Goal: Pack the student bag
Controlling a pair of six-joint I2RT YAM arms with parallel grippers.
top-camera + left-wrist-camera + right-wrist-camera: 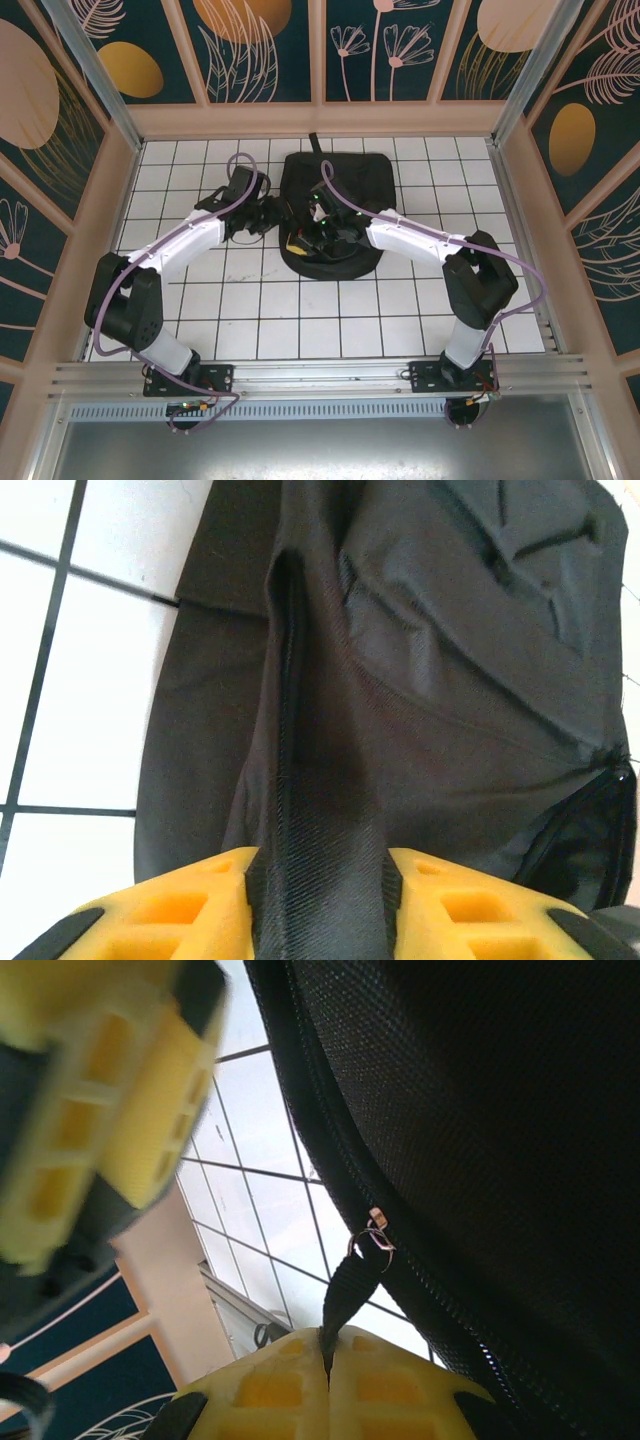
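The student bag (335, 190) lies flat at the middle back of the white tiled worktop (250, 320), its top loop pointing away from me. My right gripper (328, 1365) is pinched fully closed on the zipper pull (345, 1295), a short tab of black webbing hung from a small metal slider (376, 1228). My left gripper (320, 905) is open by the bag's left edge, its yellow fingers (180, 915) apart and holding nothing.

I judge the step to be running the zipper, though I cannot tell which way. To do it well I'd draw the tab along the line of the teeth, following the bag's rounded edge rather than lifting away from it. The left side should anchor the bag and hold the cloth taut, because slack fabric bunches and jams a slider.

The shell is matte woven cloth — limp, creased, folding easily. The strap is coarser, ribbed webbing. The tiles look smooth, so an unanchored bag would likely slide.
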